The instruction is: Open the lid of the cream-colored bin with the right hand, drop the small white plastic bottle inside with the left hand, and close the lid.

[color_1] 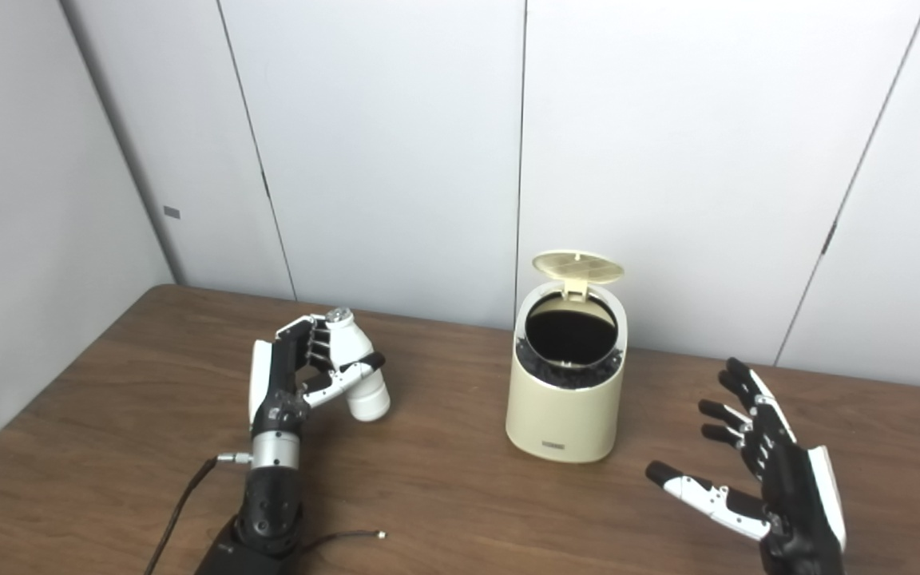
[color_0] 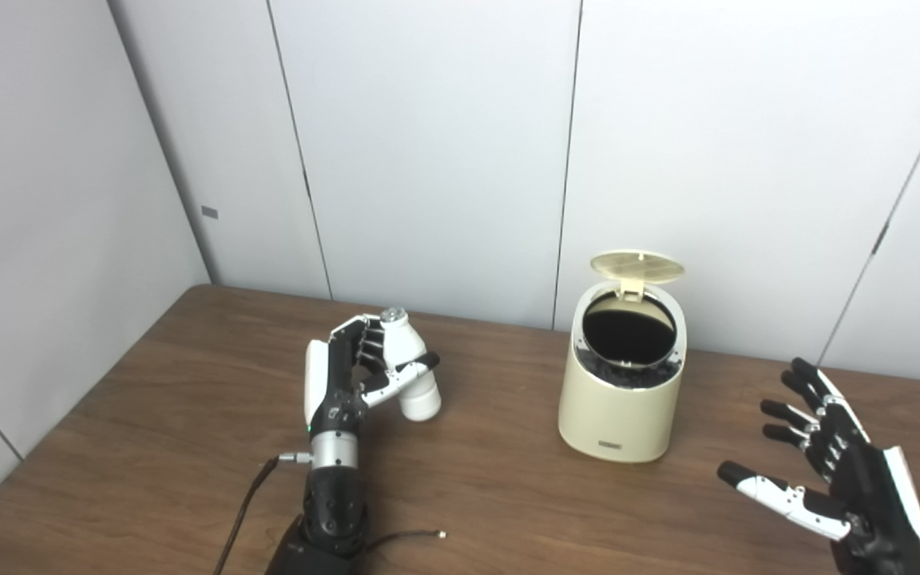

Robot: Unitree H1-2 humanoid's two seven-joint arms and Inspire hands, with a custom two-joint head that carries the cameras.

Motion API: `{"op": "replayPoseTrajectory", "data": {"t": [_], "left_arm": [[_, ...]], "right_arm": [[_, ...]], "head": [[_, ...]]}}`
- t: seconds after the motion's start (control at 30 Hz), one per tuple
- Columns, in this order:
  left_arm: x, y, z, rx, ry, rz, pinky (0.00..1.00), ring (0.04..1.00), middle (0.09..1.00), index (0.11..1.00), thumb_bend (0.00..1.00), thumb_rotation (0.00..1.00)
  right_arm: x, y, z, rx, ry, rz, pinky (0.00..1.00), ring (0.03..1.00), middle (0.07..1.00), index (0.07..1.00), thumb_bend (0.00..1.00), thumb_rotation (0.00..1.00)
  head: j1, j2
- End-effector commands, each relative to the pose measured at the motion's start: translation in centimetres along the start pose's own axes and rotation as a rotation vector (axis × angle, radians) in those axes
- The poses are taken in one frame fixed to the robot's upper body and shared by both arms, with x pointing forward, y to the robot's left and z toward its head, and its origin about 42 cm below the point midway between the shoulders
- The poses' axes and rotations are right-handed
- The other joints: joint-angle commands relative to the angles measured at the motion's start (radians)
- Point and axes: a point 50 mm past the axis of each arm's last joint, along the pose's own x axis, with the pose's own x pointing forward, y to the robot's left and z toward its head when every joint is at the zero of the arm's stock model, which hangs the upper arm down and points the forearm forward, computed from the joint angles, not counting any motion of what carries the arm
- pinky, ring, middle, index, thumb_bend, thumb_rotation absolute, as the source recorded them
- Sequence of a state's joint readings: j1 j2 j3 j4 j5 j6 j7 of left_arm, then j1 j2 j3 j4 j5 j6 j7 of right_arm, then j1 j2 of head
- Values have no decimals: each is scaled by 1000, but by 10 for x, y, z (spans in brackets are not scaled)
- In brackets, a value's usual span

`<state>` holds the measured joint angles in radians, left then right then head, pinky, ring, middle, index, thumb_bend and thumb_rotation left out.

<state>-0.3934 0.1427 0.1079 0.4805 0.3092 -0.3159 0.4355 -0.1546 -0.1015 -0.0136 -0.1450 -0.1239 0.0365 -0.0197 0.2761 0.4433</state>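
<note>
The bin point(color_0: 621, 391) stands on the counter point(color_0: 188, 415) with its lid point(color_0: 637, 267) already swung up at the back, so the dark round mouth faces up and a little toward the robot. The left robot hand point(color_0: 360, 363) holds the bottle point(color_0: 412, 367), fingers wrapped around its body and thumb across the front. The bottle's long axis is tilted: the cap points up and back, the base down and toward the bin. It looks to be clear of the counter or barely above it, though the views do not settle that.

The coming move turns on one relation: the bin's mouth lies to the right of the left robot hand and higher than the bottle, with bare counter between them. The bottle probably has to go up and rightward over the rim before release.

The right robot hand point(color_0: 835, 471) hovers to the right of the bin, fingers spread wide and holding nothing, apart from the bin wall. It is the nearer hand to the lid's hinge side, which suits closing it afterwards.

The bottle is small, white, smooth plastic, with a narrow neck and a silvery cap. The bin is cream-coloured, rounded, with a dark inner liner.
</note>
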Motion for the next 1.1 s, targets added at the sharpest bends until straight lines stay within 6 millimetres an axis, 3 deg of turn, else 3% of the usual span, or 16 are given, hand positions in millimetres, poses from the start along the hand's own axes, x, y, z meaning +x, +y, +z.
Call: {"op": "replayPoseTrajectory", "data": {"t": [0.0, 0.23, 0.37, 0.87, 1.07], "left_arm": [[1, -2, 0, 3, -24, 4, 352, 445, 499, 485, 503, 0], [3, 0, 2, -19, -44, -2, 354, 440, 495, 492, 503, 0], [5, -1, 15, -42, -101, -9, 352, 436, 492, 497, 503, 0], [34, -25, 128, -264, -396, -33, 384, 455, 503, 476, 504, 0], [43, -35, 162, -309, -477, -61, 392, 459, 506, 475, 503, 0]], "right_arm": [[9, -1, 15, 5, -82, 0, 698, 773, 892, 897, 675, 124], [11, 5, 8, 5, -89, 7, 687, 763, 895, 896, 669, 114], [12, 9, 1, 17, -83, 5, 704, 775, 901, 891, 695, 130], [15, 27, -18, 19, -77, -2, 733, 785, 889, 867, 737, 152], [15, 32, -22, 16, -71, -11, 727, 774, 885, 866, 743, 163]], "head": [[-1, 0], [-35, -18], [-79, -34], [-190, -92], [-211, -104]]}}
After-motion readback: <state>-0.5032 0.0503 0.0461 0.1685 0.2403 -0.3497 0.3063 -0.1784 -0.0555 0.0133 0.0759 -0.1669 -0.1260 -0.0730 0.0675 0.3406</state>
